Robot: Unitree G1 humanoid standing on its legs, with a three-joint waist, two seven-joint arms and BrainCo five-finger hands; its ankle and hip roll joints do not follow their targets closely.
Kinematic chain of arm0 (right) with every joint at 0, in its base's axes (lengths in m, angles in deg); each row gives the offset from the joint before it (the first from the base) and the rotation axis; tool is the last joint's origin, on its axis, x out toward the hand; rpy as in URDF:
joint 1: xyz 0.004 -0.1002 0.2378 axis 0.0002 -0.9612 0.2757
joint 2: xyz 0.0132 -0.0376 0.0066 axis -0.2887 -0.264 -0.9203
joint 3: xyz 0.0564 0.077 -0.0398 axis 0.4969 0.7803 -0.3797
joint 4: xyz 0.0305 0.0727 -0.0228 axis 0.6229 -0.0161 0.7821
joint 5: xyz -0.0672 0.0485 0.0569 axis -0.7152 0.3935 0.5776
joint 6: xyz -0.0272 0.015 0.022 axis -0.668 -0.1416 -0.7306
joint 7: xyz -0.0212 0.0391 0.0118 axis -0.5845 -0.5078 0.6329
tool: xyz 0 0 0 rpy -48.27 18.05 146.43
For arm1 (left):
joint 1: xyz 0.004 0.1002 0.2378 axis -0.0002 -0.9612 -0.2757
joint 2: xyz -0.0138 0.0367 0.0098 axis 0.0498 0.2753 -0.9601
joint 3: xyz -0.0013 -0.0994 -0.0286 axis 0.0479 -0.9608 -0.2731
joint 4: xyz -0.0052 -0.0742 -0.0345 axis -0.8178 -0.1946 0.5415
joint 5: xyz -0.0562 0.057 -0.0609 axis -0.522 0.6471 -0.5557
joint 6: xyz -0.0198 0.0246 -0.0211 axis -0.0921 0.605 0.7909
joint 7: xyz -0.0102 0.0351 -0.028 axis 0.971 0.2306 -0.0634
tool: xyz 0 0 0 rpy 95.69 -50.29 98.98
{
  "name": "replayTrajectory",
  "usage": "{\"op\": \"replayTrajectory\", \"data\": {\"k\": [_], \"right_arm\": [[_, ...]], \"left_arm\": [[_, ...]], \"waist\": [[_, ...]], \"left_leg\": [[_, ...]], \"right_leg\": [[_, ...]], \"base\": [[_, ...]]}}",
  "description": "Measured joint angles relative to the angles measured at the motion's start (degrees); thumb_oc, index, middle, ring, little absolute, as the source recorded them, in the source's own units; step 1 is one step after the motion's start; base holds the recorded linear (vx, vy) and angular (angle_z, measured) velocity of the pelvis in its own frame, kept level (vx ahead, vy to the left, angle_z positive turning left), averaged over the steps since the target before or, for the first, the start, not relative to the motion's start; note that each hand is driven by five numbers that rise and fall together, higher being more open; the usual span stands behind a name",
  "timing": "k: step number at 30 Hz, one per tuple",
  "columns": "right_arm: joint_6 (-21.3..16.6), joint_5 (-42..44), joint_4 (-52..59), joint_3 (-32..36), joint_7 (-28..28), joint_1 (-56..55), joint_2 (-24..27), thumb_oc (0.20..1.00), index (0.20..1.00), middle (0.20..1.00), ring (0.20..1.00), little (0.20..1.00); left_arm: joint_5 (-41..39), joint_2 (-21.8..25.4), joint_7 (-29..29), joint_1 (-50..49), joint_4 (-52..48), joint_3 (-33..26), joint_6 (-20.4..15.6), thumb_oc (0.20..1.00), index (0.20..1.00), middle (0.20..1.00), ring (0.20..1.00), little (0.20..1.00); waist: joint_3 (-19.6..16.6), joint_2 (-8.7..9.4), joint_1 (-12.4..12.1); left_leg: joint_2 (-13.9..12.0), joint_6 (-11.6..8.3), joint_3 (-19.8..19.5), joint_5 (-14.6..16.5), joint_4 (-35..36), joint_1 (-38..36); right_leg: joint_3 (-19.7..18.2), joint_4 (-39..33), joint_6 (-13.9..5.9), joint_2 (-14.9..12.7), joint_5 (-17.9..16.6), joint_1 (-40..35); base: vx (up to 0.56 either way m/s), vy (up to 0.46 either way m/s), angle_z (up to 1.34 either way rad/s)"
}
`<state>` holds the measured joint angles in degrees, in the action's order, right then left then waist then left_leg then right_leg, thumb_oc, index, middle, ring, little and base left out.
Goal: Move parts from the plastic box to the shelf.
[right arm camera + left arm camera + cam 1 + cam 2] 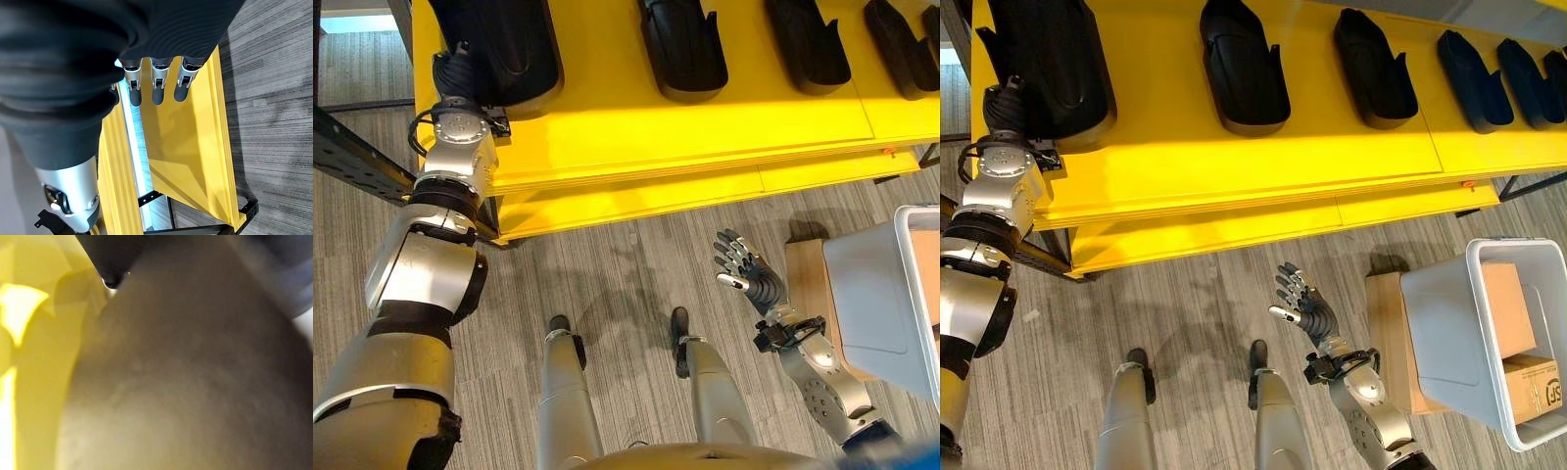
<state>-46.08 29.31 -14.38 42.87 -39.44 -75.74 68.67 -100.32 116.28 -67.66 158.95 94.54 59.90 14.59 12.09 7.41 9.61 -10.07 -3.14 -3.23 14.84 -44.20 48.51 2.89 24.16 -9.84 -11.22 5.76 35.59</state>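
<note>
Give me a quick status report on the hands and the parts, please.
Left hand at leftmost black part on yellow shelf, fingers hidden. Right hand open, empty, above floor. Plastic box at right.

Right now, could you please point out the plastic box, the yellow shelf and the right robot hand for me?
plastic box (1449, 328): right eye view, its grey outer side wall.
yellow shelf (1234, 157): right eye view, bare top board.
right robot hand (1307, 305): right eye view, its palm.

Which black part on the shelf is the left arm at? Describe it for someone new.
Find the yellow shelf with its row of black parts. The part at the robot's far left end is it: the left hand is against its near edge, and it looks bulkier than the others.
</note>
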Motion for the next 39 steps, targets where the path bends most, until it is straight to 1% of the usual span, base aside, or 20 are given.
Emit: {"op": "replayTrajectory", "data": {"k": [1,5,9,18,25,26,28,29,30,31,33,34,35,36,37,39], "right_arm": [[0.0,0.0,0.0,0.0,0.2,0.0,0.0,1.0,1.0,1.0,1.0,1.0],[0.0,0.0,0.0,0.0,0.3,-0.4,0.0,1.0,1.0,1.0,1.0,1.0],[0.1,0.0,0.0,0.0,0.3,-0.7,0.0,1.0,1.0,1.0,1.0,1.0],[0.8,0.0,0.0,0.0,0.3,-0.7,0.0,1.0,1.0,1.0,1.0,1.0],[1.0,0.0,0.0,0.1,0.3,-0.4,0.0,1.0,1.0,1.0,1.0,1.0],[1.0,0.0,0.0,0.3,0.3,-0.2,0.0,1.0,1.0,1.0,1.0,1.0],[1.0,0.0,-0.1,1.3,0.4,-0.2,0.3,1.0,1.0,1.0,1.0,1.0],[1.0,0.0,-0.3,2.0,0.5,-0.1,0.7,1.0,1.0,1.0,1.0,1.0],[1.0,0.0,-0.5,2.2,0.5,-0.1,1.2,1.0,1.0,1.0,1.0,1.0],[1.0,0.0,-0.6,2.6,0.6,-0.2,2.1,1.0,1.0,1.0,1.0,1.0],[0.9,0.0,-0.7,3.1,0.8,-0.5,2.1,1.0,1.0,1.0,1.0,1.0],[0.9,-0.1,-0.7,3.6,0.9,-0.4,2.1,1.0,1.0,1.0,1.0,1.0],[0.9,-0.1,-0.7,4.0,1.0,-0.4,2.1,1.0,1.0,1.0,1.0,1.0],[0.9,-0.1,-0.7,4.8,1.1,-0.4,2.1,1.0,1.0,1.0,1.0,1.0],[0.7,-0.1,-0.5,6.0,1.1,-0.6,2.1,1.0,1.0,1.0,1.0,1.0],[0.7,-0.1,-0.6,6.7,1.1,-0.3,2.0,1.0,1.0,1.0,1.0,1.0]], "left_arm": [[0.0,0.0,0.0,0.2,0.4,0.0,0.2,1.0,1.0,1.0,1.0,1.0],[-0.5,0.0,-0.4,0.6,1.2,-0.1,0.2,1.0,1.0,1.0,1.0,1.0],[-4.8,0.0,-0.4,0.7,1.2,-1.1,-0.1,1.0,1.0,1.0,1.0,1.0],[-13.3,-0.4,-0.5,0.7,1.1,-3.7,-0.7,1.0,1.0,1.0,1.0,1.0],[-13.6,-0.2,-0.4,0.6,0.2,-3.9,-0.7,1.0,1.0,1.0,1.0,1.0],[-13.2,1.6,-0.4,-1.0,-3.1,-2.9,-0.8,1.0,1.0,1.0,1.0,1.0],[-10.2,3.9,-0.4,-3.1,-8.2,-1.6,-2.0,1.0,1.0,1.0,1.0,1.0],[-7.8,5.2,0.1,-5.4,-12.2,-1.8,-2.5,1.0,1.0,1.0,1.0,1.0],[-5.9,6.3,0.2,-8.0,-15.9,-1.8,-2.8,1.0,1.0,1.0,1.0,1.0],[-2.0,7.8,0.7,-11.7,-21.3,-1.8,-3.0,1.0,1.0,1.0,1.0,1.0],[2.6,9.3,1.3,-16.3,-28.1,-2.0,-3.3,1.0,1.0,1.0,1.0,1.0],[6.4,9.8,1.4,-19.5,-33.0,-3.9,-3.5,1.0,1.0,1.0,1.0,1.0],[8.3,10.0,1.6,-21.3,-35.4,-4.8,-3.6,1.0,1.0,1.0,1.0,1.0],[12.1,10.5,2.2,-24.6,-39.3,-6.4,-3.4,1.0,1.0,1.0,1.0,1.0],[17.1,10.7,2.6,-30.4,-46.9,-10.3,-3.2,1.0,1.0,1.0,1.0,1.0],[22.1,10.7,2.5,-31.8,-48.5,-10.8,-3.6,1.0,1.0,1.0,1.0,1.0]], "waist": [[0.0,0.01,0.2],[0.0,0.01,0.3],[-0.9,-0.05,0.2],[-1.0,-0.22,-0.8],[-0.9,-0.39,-1.6],[-0.8,-0.58,-1.7],[-0.5,-1.14,-1.7],[-0.2,-1.76,-3.2],[-0.1,-2.13,-3.5],[0.3,-2.6,-3.9],[0.3,-2.72,-4.5],[0.5,-2.82,-4.6],[0.5,-2.8,-4.7],[0.6,-2.85,-4.9],[1.1,-2.62,-4.3],[2.1,-2.52,-5.0]], "left_leg": [[0.0,0.0,0.0,0.0,-0.1,0.0],[-0.1,0.01,0.2,0.0,-0.1,0.0],[-0.1,0.07,0.7,0.0,0.1,0.5],[-0.1,0.16,0.9,-0.1,0.2,0.3],[0.4,0.23,1.0,-0.8,1.4,-0.8],[0.5,0.12,1.1,-1.0,2.1,-2.1],[0.8,0.08,1.1,-1.7,3.4,-2.7],[0.8,-0.1,1.1,-2.1,3.8,-3.3],[0.8,-0.13,1.0,-2.2,4.2,-3.8],[0.9,-0.17,1.0,-2.2,4.5,-4.9],[1.1,-0.34,1.1,-2.3,5.2,-5.7],[1.2,-0.34,0.9,-2.3,5.1,-5.7],[1.3,-0.34,0.9,-2.3,5.1,-5.7],[1.3,-0.35,0.8,-2.3,5.0,-5.7],[1.4,-0.36,1.0,-2.3,5.1,-5.9],[1.3,-0.39,0.8,-2.3,5.0,-6.0]], "right_leg": [[-0.1,0.0,0.0,0.0,0.0,0.0],[-0.3,0.1,0.07,0.0,0.0,0.3],[-0.5,0.2,0.03,-0.2,0.0,1.1],[-0.5,0.6,0.25,-0.4,0.2,1.3],[-0.5,0.7,0.0,-0.8,0.0,0.6],[-0.5,0.7,0.02,-0.9,0.2,-0.3],[-0.3,0.8,0.46,-1.1,0.5,-0.6],[-0.3,1.0,0.45,-1.2,0.5,-0.7],[-0.3,1.0,0.47,-1.3,0.6,-1.1],[-0.1,1.0,0.53,-1.3,0.9,-2.0],[-0.1,1.6,0.49,-1.7,1.4,-2.4],[0.0,2.2,0.55,-1.7,1.9,-2.3],[0.0,2.4,0.63,-1.8,2.0,-2.2],[0.0,2.8,0.54,-1.8,2.2,-2.2],[-0.2,2.9,0.63,-1.9,2.3,-2.2],[-0.1,3.1,0.74,-1.8,2.3,-2.3]], "base": [[0.0,0.0,0.0],[0.0,0.001,-0.02],[0.0,-0.001,-0.03],[0.0,0.0,0.0],[-0.02,-0.006,0.03],[-0.1,0.003,0.06],[-0.06,-0.001,0.09],[-0.02,-0.005,0.06],[-0.02,-0.006,0.05],[-0.01,0.001,0.07],[-0.01,0.0,0.09],[-0.01,-0.004,0.1],[0.0,-0.001,0.08],[0.0,0.0,0.0],[0.0,0.0,0.0],[0.0,0.0,0.0]]}}
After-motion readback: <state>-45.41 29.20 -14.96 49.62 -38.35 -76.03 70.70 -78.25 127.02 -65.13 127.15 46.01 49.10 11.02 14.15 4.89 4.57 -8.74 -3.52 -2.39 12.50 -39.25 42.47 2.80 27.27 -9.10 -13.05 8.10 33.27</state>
